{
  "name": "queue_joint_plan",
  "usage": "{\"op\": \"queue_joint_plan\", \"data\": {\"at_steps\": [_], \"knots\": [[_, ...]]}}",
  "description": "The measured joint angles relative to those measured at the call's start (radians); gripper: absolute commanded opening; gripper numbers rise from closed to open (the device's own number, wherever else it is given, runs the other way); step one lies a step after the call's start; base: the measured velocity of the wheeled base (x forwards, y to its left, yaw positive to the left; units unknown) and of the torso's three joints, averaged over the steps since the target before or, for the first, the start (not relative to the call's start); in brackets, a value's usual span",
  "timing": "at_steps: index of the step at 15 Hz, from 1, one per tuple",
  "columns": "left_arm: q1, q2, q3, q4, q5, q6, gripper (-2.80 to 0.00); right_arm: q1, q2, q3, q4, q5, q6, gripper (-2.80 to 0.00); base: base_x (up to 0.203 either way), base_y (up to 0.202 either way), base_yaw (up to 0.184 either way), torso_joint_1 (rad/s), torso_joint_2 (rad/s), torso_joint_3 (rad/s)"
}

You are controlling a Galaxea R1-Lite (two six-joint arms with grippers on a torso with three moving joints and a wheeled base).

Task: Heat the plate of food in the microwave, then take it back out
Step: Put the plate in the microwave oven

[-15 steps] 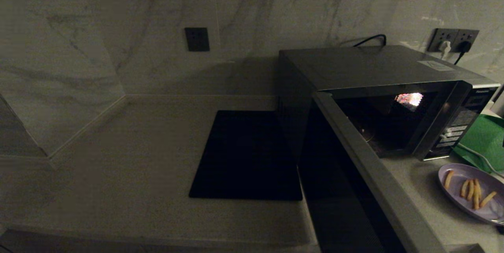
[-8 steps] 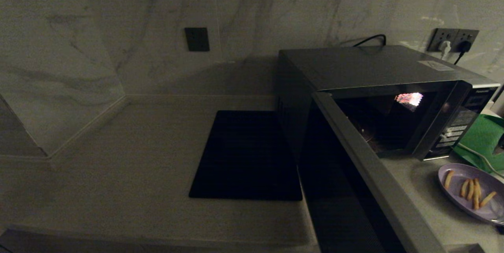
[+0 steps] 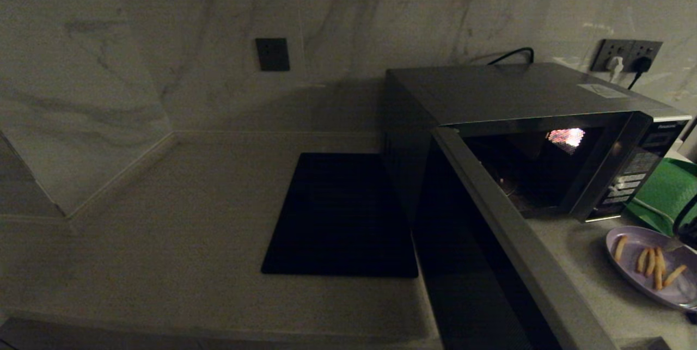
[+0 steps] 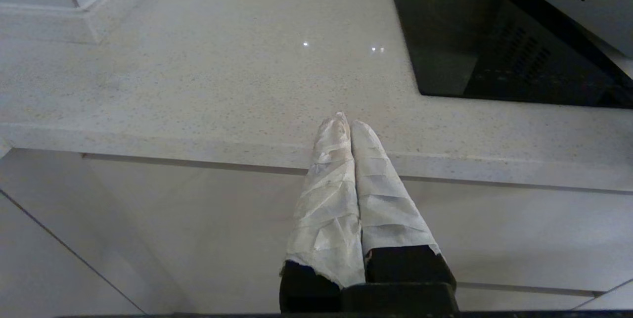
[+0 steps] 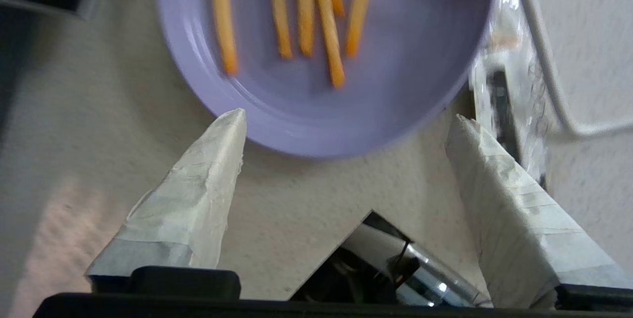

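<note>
The plate (image 3: 648, 271) lies flat on the tabletop (image 3: 190, 219) at the head view's lower right, in front of the microwave (image 3: 523, 94) and just beside the green tray (image 3: 667, 189); its right edge is cut off by the frame. The fries (image 5: 301, 11) on it lie roughly side by side, their long axes running from the plate's near rim toward its far side as the right wrist view shows them, with one set apart from the rest. The microwave's door (image 3: 490, 241) stands swung wide toward the robot, and a small lit patch glows in the dark cavity, whose floor is hard to make out. The right gripper (image 5: 346, 125) hovers just short of the plate's near rim, its jaws spread wide and holding nothing; the taped fingers (image 5: 198, 179) flank the rim without clearly touching it. In the head view only a dark sliver of that arm shows at the right edge. A white cable (image 5: 549, 61) runs past the plate. The left gripper (image 4: 346, 122) is parked below the tabletop's front edge, jaws pressed together and empty. A black mat (image 3: 340, 214) lies left of the microwave.
</note>
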Motion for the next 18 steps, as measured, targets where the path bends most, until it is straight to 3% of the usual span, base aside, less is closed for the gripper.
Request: {"op": "queue_joint_plan", "data": {"at_steps": [8, 13, 18], "knots": [[0.000, 0.000, 0.000, 0.000, -0.001, 0.000, -2.80, -0.101, -0.027, 0.195, -0.149, 0.092, 0.052, 0.00, 0.000, 0.000, 0.000, 0.000, 0.00, 0.000], [0.000, 0.000, 0.000, 0.000, 0.000, 0.000, -2.80, -0.174, -0.031, 0.224, -0.168, 0.138, 0.114, 0.00, 0.000, 0.000, 0.000, 0.000, 0.00, 0.000], [0.000, 0.000, 0.000, 0.000, 0.000, 0.000, -2.80, -0.187, -0.030, 0.230, -0.162, 0.139, 0.229, 0.00, 0.000, 0.000, 0.000, 0.000, 0.00, 0.000]]}}
